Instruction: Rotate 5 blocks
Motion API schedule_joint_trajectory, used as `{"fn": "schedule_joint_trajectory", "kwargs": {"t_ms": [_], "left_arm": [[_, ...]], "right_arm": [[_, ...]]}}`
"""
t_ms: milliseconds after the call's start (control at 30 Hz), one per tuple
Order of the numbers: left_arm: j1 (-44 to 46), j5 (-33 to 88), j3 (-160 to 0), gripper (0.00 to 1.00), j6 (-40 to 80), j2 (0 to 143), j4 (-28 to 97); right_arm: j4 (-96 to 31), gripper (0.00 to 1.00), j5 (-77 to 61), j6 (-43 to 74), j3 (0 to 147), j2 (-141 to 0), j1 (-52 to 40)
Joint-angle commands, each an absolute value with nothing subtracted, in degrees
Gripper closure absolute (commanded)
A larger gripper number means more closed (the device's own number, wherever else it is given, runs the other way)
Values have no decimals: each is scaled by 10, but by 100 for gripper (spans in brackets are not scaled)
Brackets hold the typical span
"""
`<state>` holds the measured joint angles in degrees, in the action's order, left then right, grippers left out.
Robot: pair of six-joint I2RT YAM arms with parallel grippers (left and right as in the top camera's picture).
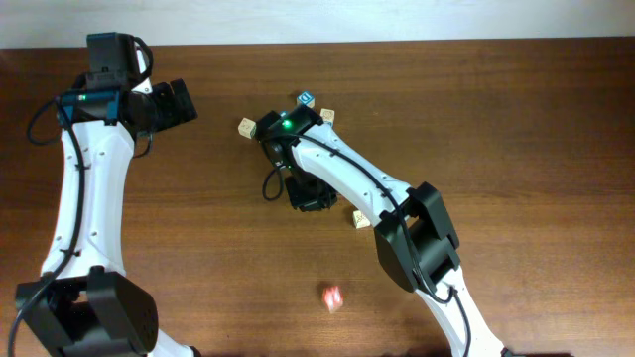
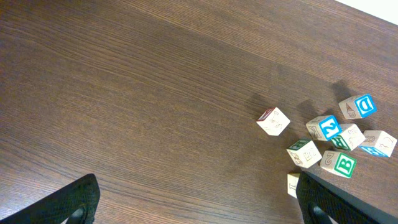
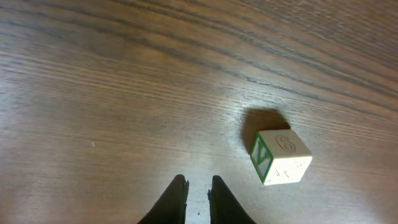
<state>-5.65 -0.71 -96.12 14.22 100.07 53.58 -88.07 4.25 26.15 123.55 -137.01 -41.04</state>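
The right claw (image 3: 197, 188) is all but clenched, with nothing between its fingers, low over bare table (image 3: 93, 93). The nearest block (image 3: 281, 157), a green letter on its side face, lies ahead and to the right of the tips. It is clear of them, with its faces a little askew to the finger line (a cube, so no long axis to favour). To take it, I judge, the claw must spread and shift right. Most other blocks, a green B block (image 2: 339, 163) among them, cluster mid-table towards the far edge. The left claw (image 1: 177, 102), spread wide and empty, hangs well apart towards the far left corner. The wood looks smooth, and there is free room around the nearest block.
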Motion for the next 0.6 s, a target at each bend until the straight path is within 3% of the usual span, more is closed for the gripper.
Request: {"fn": "schedule_joint_trajectory", "kwargs": {"t_ms": [0, 67, 200, 567], "left_arm": [[-58, -13, -970, 1, 147, 1001, 537], [-58, -13, -970, 1, 147, 1001, 537], [-58, -13, -970, 1, 147, 1001, 537], [-58, -13, -970, 1, 147, 1001, 537]], "right_arm": [[-869, 82, 64, 265, 1230, -1342, -402], [-856, 75, 24, 230, 1231, -1335, -382], [-850, 74, -105, 152, 1231, -1303, -335], [-973, 58, -126, 169, 1217, -1085, -331]]}}
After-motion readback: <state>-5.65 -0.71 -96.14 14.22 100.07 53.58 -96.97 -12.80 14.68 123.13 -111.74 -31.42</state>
